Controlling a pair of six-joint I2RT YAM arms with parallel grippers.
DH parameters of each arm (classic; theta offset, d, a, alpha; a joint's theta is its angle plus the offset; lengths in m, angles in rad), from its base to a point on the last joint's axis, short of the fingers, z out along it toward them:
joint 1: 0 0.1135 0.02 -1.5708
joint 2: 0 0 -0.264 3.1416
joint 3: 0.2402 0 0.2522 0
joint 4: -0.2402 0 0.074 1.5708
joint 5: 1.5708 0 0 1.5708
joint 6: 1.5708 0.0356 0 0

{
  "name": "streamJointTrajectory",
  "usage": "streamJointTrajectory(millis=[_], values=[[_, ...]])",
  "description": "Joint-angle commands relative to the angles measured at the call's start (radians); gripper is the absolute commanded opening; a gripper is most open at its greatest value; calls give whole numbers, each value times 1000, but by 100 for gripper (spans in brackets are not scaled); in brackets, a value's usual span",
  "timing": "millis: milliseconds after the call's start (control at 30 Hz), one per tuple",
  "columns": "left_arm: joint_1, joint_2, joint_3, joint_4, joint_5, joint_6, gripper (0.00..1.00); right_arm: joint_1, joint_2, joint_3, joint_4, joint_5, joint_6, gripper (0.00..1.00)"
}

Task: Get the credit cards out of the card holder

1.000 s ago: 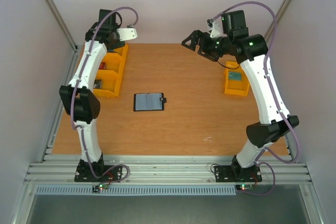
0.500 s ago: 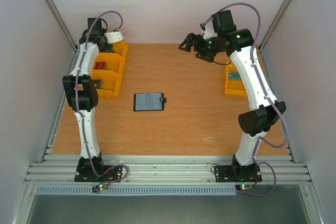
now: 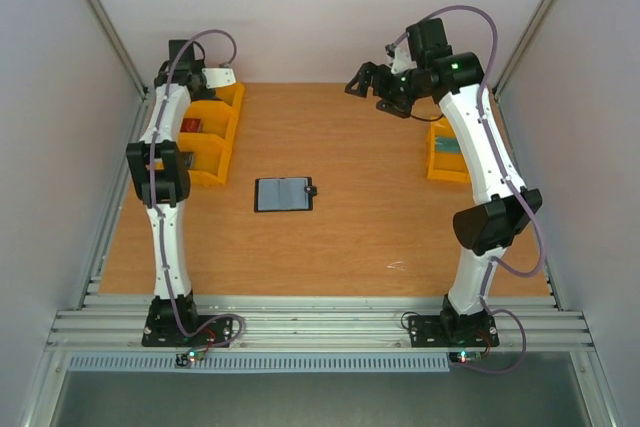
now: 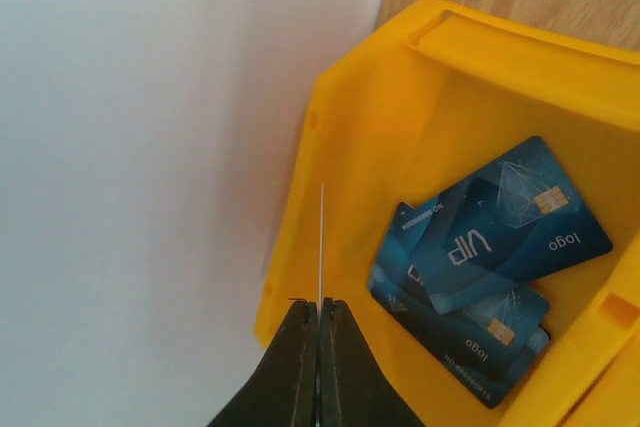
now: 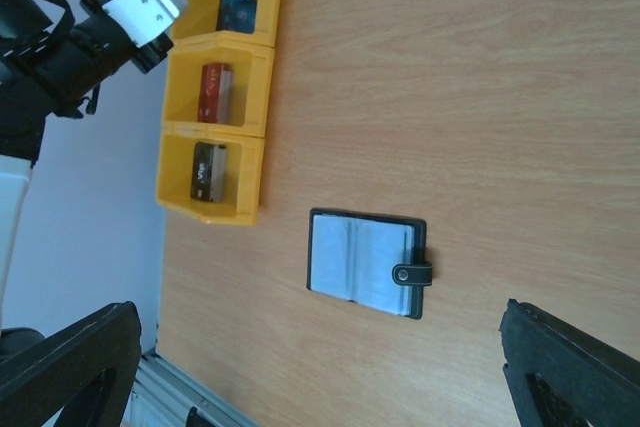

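The card holder [image 3: 285, 194] lies open on the table, blue-grey panels up and snap tab to the right; it also shows in the right wrist view [image 5: 365, 262]. My left gripper [image 4: 320, 305] is shut on a thin credit card [image 4: 321, 247], seen edge-on as a pale line, above the left wall of the far yellow bin compartment [image 4: 340, 147]. Several blue cards [image 4: 490, 247] lie in that compartment. In the top view the left gripper [image 3: 222, 75] is at the back left. My right gripper [image 3: 362, 80] hangs open and empty high over the back of the table; its fingers [image 5: 70, 357] frame the holder.
The yellow bin row [image 3: 210, 137] stands at the left edge, with a red card [image 5: 212, 92] in the middle compartment and a dark card [image 5: 205, 172] in the near one. Another yellow bin [image 3: 450, 152] with a blue card sits at the right.
My left gripper has moved down and to the left over the far bin compartment with the card. The right arm has come down a little and its gripper has shifted only slightly.
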Motion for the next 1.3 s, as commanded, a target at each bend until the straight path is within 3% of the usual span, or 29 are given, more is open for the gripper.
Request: streamJointTrajectory(millis=[0,333,833,933,1100,1267], values=[[8,50,39,48,-8,33,0,-9,20,39,-12,-24,-9,98],[19,111,57,141,-64,80,0,-10,37,49,-15,-41,-9,98],[27,157,72,145,-89,113,1,-10,37,59,-36,-36,-10,99],[28,144,67,138,-90,99,12,-10,37,59,-35,-40,-10,98],[26,117,60,127,-67,83,40,-10,33,60,-39,-42,-9,98],[27,89,60,121,-45,81,51,-10,24,60,-45,-41,-47,99]])
